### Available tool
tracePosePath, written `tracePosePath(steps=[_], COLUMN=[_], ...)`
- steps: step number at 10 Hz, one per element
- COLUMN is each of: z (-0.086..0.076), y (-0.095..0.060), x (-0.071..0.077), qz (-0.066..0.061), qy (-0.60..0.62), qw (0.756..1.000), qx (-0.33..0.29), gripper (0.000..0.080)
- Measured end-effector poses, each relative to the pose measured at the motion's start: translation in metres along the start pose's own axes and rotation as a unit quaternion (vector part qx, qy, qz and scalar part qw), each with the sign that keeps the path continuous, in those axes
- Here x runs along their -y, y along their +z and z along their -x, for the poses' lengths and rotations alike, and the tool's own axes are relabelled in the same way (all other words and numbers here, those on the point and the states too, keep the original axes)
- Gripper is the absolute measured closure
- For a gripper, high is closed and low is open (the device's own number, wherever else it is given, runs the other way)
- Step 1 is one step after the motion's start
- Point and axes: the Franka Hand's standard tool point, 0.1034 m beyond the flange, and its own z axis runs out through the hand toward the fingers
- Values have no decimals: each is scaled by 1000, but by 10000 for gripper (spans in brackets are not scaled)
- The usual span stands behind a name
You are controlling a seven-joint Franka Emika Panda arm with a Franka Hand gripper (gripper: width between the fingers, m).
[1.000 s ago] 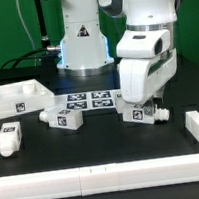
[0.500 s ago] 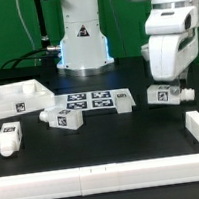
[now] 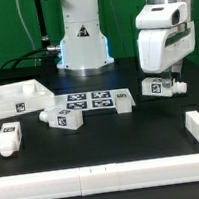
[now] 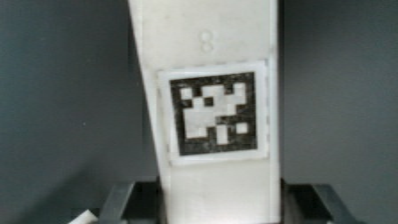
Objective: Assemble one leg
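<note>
Jaws clamped on the leg [image 3: 158, 87], one each side of it, at the exterior view's right, just past the marker board [image 3: 88, 101], above the dark desk [image 3: 112, 136]; the leg's face carries a black-and-white square tag [image 4: 217, 110], pattern only.

"What sort of place is it?"

"A robotics lab, by every sign. A robot arm's white base [image 3: 79, 34] stands at the back of a black table [image 3: 142, 133], with a warning triangle [image 3: 80, 30] on its front and a blue light [image 3: 60, 54] at its foot."

"And round about?"

"A plain green backdrop [image 3: 3, 29], a low white wall [image 3: 97, 173] along the table's front, the marker board [image 3: 88, 102] lying flat, and a printed black-and-white tag on the leg [image 4: 210, 110]."
</note>
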Motion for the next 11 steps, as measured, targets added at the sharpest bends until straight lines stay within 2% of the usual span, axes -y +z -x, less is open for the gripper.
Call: tracePosePath(steps=[1,2,4,8,9,10,11], z=[2,8,13,13,17,23,38], y=[11,22,32,32,20,-8,-36], x=[9,17,20,20,13,-4,-21], qz=[1,-6,-12,-12,-13,-6,-2], qy=[-3,-4,-3,-3,-10,-16,-40], qw=[1000,1000,1000,1000,1000,1000,999], qx=[-13,-9,-5,-5,10,18,30], gripper=[515,515,515,515,265,265,265])
